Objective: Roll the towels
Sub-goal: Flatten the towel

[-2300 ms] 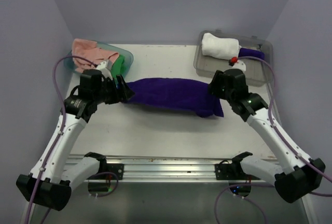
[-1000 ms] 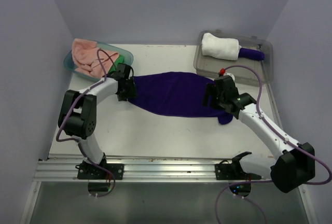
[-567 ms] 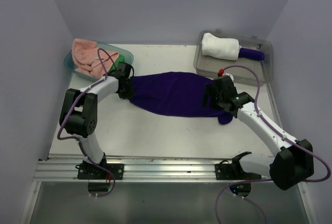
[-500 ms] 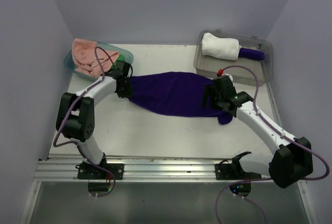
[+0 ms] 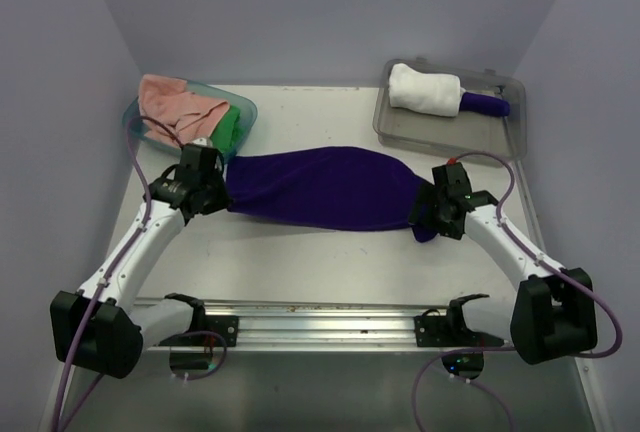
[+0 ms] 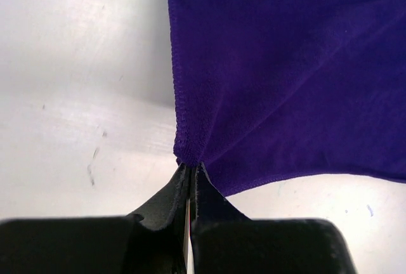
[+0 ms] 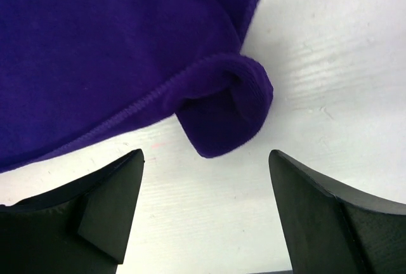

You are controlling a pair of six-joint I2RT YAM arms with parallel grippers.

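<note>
A dark purple towel [image 5: 330, 188] lies stretched lengthwise across the middle of the table. My left gripper [image 5: 220, 195] is at its left end, shut on the hemmed corner; in the left wrist view the jaws [image 6: 190, 165] pinch that corner of the purple towel [image 6: 285, 71]. My right gripper [image 5: 428, 218] stands open at the towel's right end. In the right wrist view its fingers [image 7: 114, 191] straddle bare table just short of the curled-over corner [image 7: 222, 118], not touching it. A pink towel [image 5: 172, 102] and a green towel [image 5: 231, 128] lie in the tub. A rolled white towel [image 5: 424, 89] lies in the tray.
The teal tub [image 5: 249, 112] stands at the back left, close behind my left gripper. The clear grey tray [image 5: 495, 140] at the back right also holds a small rolled purple cloth [image 5: 486, 104]. A metal rail [image 5: 320, 322] runs along the near edge.
My left gripper has shut on the towel's left corner and pulled it left and nearer, drawing the towel out longer. My right gripper has moved right and nearer, to the right corner.
</note>
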